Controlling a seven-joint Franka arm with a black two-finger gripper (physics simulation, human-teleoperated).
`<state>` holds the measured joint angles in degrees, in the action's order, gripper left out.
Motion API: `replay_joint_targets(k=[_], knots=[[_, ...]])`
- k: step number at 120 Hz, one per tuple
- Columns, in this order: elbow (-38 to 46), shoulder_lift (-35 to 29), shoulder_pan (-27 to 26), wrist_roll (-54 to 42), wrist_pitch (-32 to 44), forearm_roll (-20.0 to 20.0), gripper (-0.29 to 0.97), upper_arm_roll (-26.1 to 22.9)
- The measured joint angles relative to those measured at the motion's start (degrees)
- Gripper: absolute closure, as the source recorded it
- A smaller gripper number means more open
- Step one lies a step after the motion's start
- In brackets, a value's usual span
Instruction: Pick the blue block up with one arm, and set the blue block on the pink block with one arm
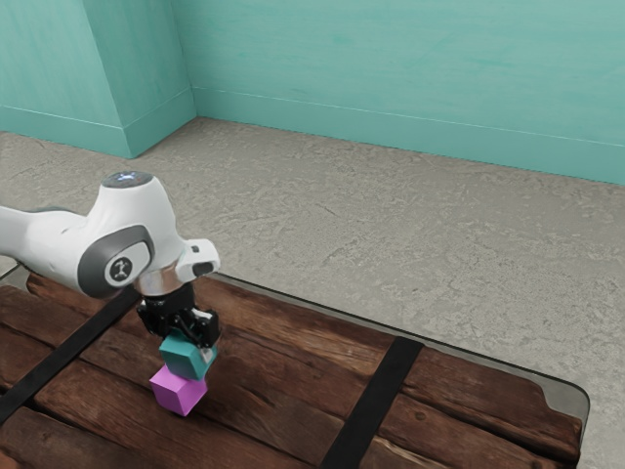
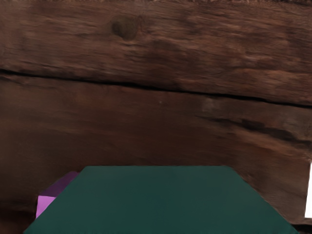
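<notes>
A teal-blue block (image 1: 187,356) is held above the pink block (image 1: 177,393) on the wooden table (image 1: 293,391). My black gripper (image 1: 182,330) stands directly above the blue block, its fingers at the block's upper sides. In the wrist view the blue block (image 2: 161,202) looms just under my hand, and a corner of the pink block (image 2: 51,197) peeks out beside and below it.
Two black straps (image 1: 376,405) cross the dark wooden planks. The table's metal-edged far rim (image 1: 469,357) runs toward the exterior view's right, with stone floor and teal walls beyond. Bare planks (image 2: 156,97) stretch past the blocks.
</notes>
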<state>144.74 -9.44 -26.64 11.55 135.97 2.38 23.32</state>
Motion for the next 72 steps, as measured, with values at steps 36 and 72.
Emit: replay_joint_targets(k=[36, 72], knots=[[2.08, -7.10, -11.96, -7.95, -0.60, -0.72, 0.30, 17.52], [3.41, -7.63, -13.32, -13.11, -0.35, -0.75, 0.30, 23.51]])
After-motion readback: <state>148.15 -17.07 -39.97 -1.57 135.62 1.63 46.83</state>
